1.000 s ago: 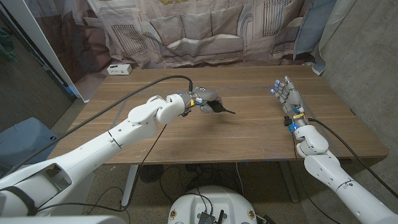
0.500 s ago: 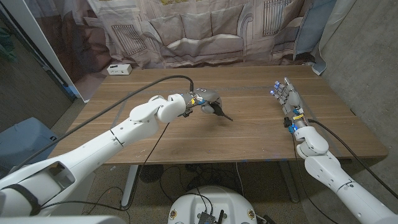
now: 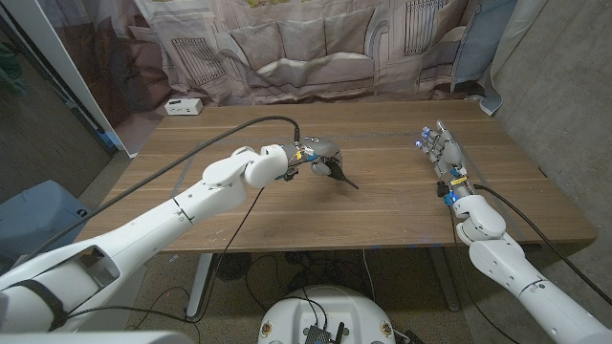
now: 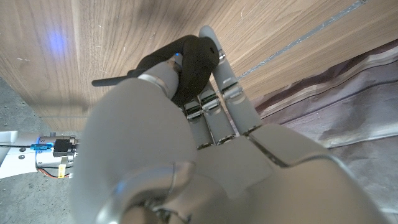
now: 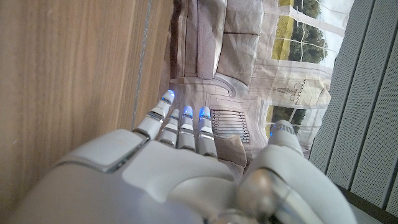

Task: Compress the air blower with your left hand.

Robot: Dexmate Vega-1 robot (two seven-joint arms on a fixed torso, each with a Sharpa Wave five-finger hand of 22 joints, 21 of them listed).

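Observation:
The air blower is a black rubber bulb with a thin black nozzle, held just above the middle of the wooden table. My left hand grips the bulb, fingers wrapped over it, and the nozzle slants down to the right toward the tabletop. In the left wrist view the black bulb sits between the thumb and the fingers of the left hand, nozzle sticking out sideways. My right hand hovers edge-on above the table's right side, fingers straight and apart, holding nothing; the right hand shows extended fingers.
A small white box lies at the table's far left corner. A curtain printed with a sofa hangs behind the table. A black cable runs along my left arm. A grey wall stands on the right.
My left hand has stayed about where it was with the blower, and the nozzle has tipped further downward. The right hand has stayed put.

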